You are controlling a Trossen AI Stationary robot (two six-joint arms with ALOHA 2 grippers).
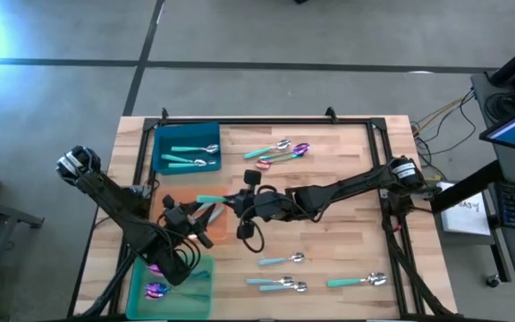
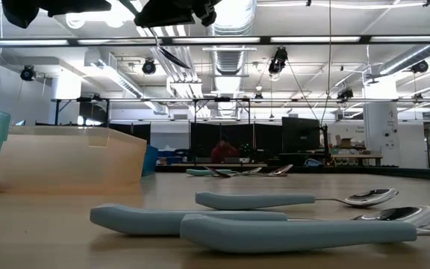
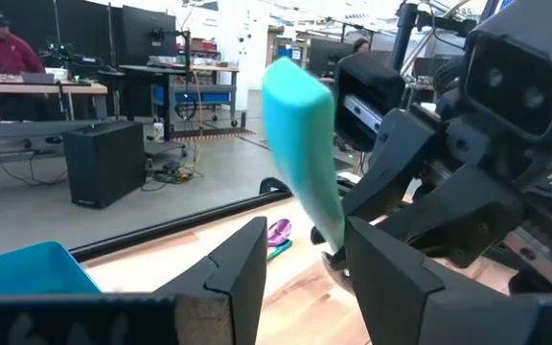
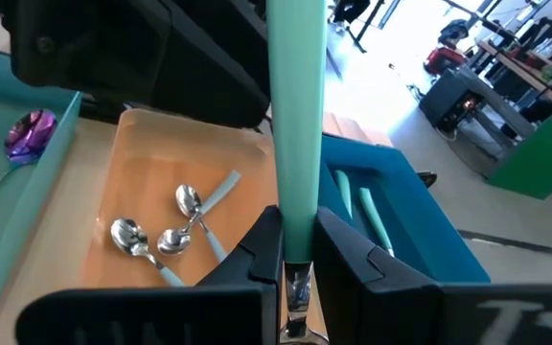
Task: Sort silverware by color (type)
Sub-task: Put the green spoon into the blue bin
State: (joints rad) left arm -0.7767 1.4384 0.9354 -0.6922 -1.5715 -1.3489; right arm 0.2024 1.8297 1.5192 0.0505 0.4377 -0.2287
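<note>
Right claw (image 4: 293,251) clamped on a teal-handled spoon (image 4: 295,125) above the orange tray (image 4: 151,168) at tabletop centre-left, w/ left claw (image 3: 300,273) part-open, empty, just beside it.

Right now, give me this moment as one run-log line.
right gripper: shut on teal-handled spoon, above orange tray | left gripper: open, facing the spoon | blue tray: three teal spoons

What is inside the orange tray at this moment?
The orange tray holds three spoons with silver heads and pale-blue handles. The right gripper and its teal-handled spoon cover the side toward the blue tray.
</note>
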